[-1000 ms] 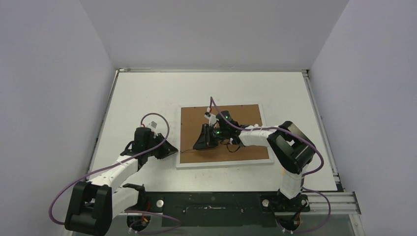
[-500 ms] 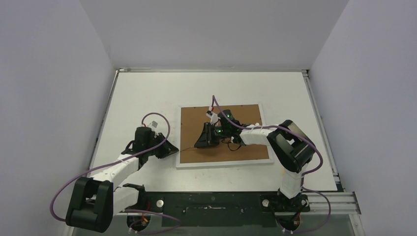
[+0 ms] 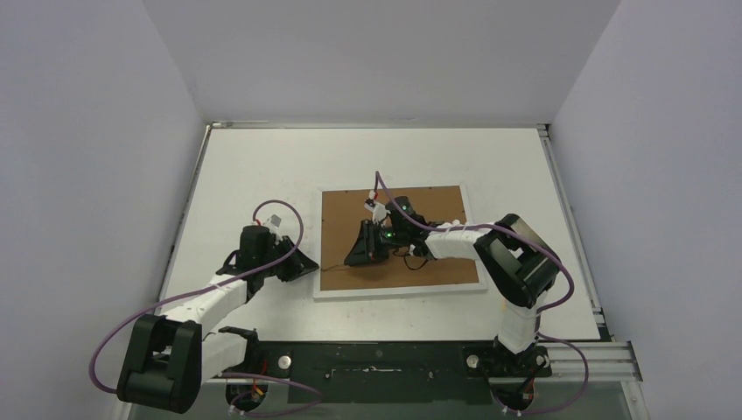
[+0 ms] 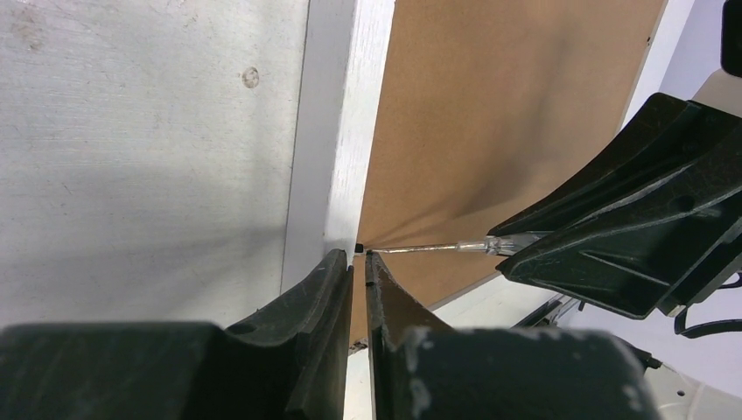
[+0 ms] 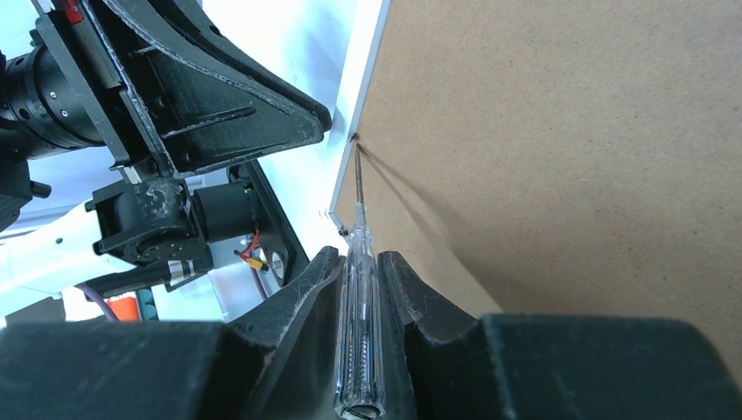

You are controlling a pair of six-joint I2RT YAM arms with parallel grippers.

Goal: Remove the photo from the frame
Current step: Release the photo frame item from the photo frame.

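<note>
Cannot see the photo in any view: judged to be sandwiched under the brown backing board (image 3: 346, 214) of the frame (image 3: 398, 290), which lies face down mid-bench (image 3: 262, 166). Likely thin, light and floppy, easily creased or smudged. Best lifted by an edge or corner once the board is off, never dragged. Expect the board to be stiff but light, pinned by small tabs at the rim. At the frame's left border, note the right claw (image 5: 359, 258) grasping a clear-handled screwdriver (image 5: 361, 332), with its blade tip set against a small dark tab (image 4: 360, 249) where board meets white border. Just beside that tab, find the left claw (image 4: 358, 256) all but clenched, with nothing visibly caught between its fingers.
</note>
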